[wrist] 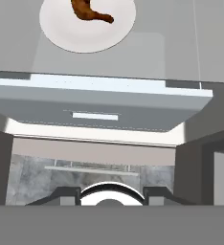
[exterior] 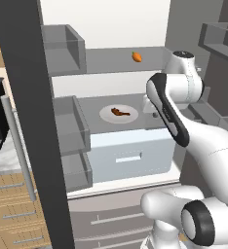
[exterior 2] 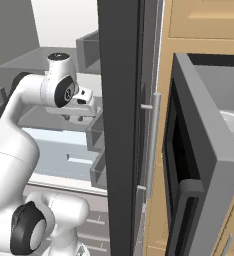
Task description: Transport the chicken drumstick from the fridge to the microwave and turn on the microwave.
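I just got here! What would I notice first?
The big white robot arm reaching into the open fridge. On the middle shelf, a brown chicken drumstick lies on a white plate, with a small orange thing one shelf higher. Beside the fridge, the microwave stands open.

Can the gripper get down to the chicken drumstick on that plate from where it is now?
Probably yes. The chicken drumstick lies uncovered on the white plate on the fridge shelf, with nothing standing around it, and the fridge is open in front of the arm.
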{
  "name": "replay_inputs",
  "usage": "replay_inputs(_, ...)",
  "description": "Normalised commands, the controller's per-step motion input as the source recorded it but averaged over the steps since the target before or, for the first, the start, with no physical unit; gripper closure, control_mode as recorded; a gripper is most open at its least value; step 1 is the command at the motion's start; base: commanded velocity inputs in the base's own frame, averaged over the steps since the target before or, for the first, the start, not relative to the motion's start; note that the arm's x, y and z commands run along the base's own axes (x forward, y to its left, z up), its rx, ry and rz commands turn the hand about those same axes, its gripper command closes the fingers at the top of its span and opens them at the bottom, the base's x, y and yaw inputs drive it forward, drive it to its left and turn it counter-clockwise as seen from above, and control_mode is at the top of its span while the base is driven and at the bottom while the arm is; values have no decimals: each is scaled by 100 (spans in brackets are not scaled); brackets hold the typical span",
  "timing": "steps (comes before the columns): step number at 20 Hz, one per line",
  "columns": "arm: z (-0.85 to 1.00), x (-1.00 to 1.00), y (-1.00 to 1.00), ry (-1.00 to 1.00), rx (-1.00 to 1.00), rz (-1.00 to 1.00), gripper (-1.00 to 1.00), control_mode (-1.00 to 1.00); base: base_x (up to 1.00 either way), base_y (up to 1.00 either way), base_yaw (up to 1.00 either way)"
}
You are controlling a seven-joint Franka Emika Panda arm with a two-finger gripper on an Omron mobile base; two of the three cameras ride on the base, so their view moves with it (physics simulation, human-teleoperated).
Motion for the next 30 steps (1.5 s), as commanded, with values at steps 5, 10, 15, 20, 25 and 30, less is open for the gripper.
replay_inputs(5, 0, 0, 1, 0, 0, 6, -100, -100, 0, 0, 0)
replay_inputs(10, 0, 0, 17, -3, 0, 9, -100, -100, 0, 0, 0)
replay_inputs(15, 0, 1, 15, -8, 0, 10, -100, -100, 0, 0, 0)
replay_inputs(20, -7, 15, 19, -13, 0, 13, -100, -100, 0, 0, 0)
replay_inputs(25, -14, 37, 8, -8, 1, 14, -100, -100, 0, 0, 0)
replay_inputs(30, -22, 50, 0, -1, 2, 15, -100, -100, 0, 0, 0)
